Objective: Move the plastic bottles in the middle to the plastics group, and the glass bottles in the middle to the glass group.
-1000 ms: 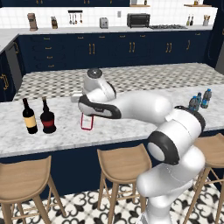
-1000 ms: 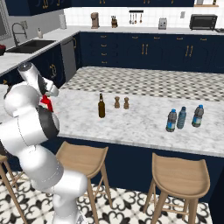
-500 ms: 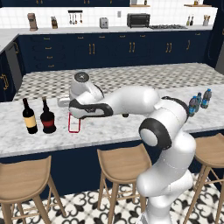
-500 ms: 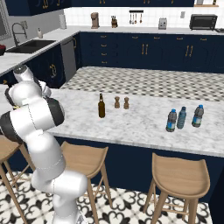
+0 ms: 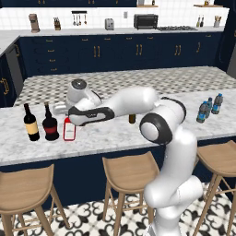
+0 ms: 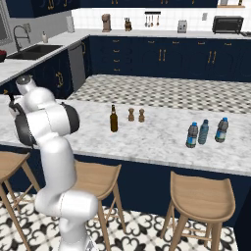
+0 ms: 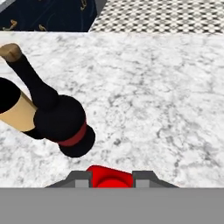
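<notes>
The white arm reaches far out to its left over the marble island counter (image 5: 115, 133), its forearm nearly level and the hand turned downward above the red bottle (image 5: 69, 129). The gripper (image 7: 110, 180) is closed on the bottle's red cap (in the hand view the two dark fingertips sit tight against either side of it). The flat red bottle with its white label stands upright at the counter surface just beside the squat red-labelled wine bottle (image 5: 50, 125), with the tall yellow-labelled wine bottle (image 5: 31, 123) on that one's far side; whether its base touches the marble cannot be told. The slim brown bottle (image 6: 113, 119) stands mid-counter near two small wooden shakers (image 6: 136, 115). Three water bottles (image 6: 204, 132) cluster toward the counter's right end.
</notes>
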